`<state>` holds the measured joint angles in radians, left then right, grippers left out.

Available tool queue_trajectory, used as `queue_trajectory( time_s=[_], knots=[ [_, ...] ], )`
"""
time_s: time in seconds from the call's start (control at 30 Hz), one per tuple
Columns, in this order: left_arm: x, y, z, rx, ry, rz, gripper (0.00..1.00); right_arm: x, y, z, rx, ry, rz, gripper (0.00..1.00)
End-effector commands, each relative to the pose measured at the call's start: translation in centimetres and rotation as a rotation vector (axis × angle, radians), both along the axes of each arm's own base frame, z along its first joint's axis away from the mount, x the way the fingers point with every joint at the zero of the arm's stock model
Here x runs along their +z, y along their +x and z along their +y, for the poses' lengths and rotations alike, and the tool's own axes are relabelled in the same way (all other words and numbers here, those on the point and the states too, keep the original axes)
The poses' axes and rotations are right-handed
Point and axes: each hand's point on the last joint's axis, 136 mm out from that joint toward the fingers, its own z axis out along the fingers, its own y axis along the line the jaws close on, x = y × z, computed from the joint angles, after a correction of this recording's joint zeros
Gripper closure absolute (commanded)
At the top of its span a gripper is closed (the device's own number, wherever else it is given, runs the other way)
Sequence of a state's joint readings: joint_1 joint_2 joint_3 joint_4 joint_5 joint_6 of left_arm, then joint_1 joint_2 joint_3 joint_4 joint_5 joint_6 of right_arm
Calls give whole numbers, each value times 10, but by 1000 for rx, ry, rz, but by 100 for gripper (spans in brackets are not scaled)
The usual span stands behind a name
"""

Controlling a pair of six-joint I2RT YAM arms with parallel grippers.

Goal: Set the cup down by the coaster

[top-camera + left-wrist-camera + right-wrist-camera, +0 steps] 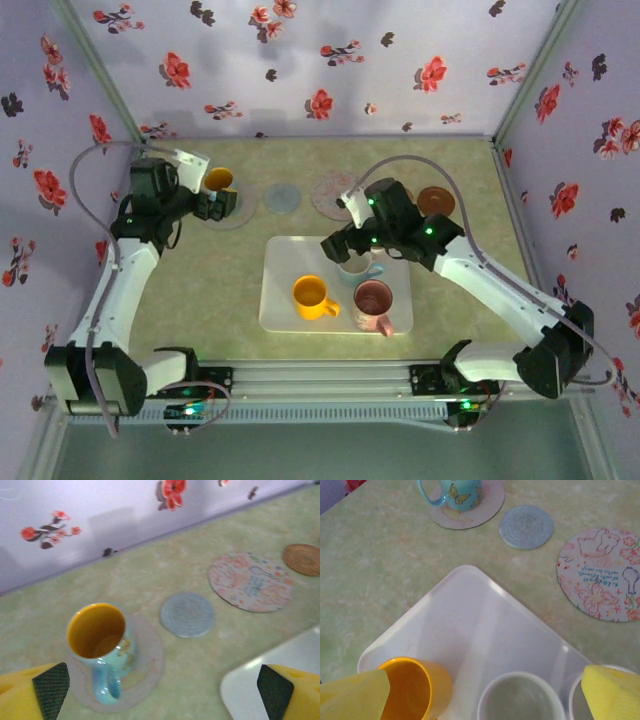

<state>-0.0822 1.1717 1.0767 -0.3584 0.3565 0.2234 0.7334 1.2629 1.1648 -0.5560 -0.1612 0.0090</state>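
Step in hand, as judged: pick next cup.
- Right gripper [342, 247] spread wide, hovering over light blue cup [520, 700] on tray [285, 270], centre of top view.
- Descend straight, straddle one rim wall, avoid yellow cup [312, 296] and pink cup [373, 305], lift upright.
- Left gripper [213, 207] spread, holding nothing, just beside blue cup [102, 640], upper left, standing on grey coaster [150, 660].

Count:
- Cups: five.
- Coasters: five (grey, blue coaster [282, 198], patterned coaster [335, 195], two brown coasters [436, 200]).
- Tray: one.
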Motion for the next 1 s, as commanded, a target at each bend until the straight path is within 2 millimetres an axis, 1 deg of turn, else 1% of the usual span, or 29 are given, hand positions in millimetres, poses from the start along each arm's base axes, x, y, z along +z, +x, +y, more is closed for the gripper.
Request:
queue_trajectory(
  time_s=[0.0, 0.17, 0.3, 0.53, 0.63, 0.77, 0.97],
  knots=[
    [-3, -31, -20, -106, -13, 67, 0, -9, -19, -7, 26, -26, 44, 0],
    [-11, -54, -39, -129, -77, 111, 0, -15, -39, -5, 61, -13, 99, 0],
    [-19, -72, -52, -137, -119, 159, 0, -27, -57, -2, 98, -34, 152, 0],
    [-37, -98, -68, -133, -155, 221, 0, -45, -82, 5, 148, -46, 218, 0],
    [-41, -107, -72, -104, -181, 245, 0, -54, -88, 6, 136, -43, 239, 0],
    [-49, -114, -73, -66, -220, 291, 0, -59, -98, 11, 135, -25, 253, 0],
    [-64, -123, -76, -34, -244, 368, 0, -70, -112, 16, 163, -61, 292, 0]
  ],
)
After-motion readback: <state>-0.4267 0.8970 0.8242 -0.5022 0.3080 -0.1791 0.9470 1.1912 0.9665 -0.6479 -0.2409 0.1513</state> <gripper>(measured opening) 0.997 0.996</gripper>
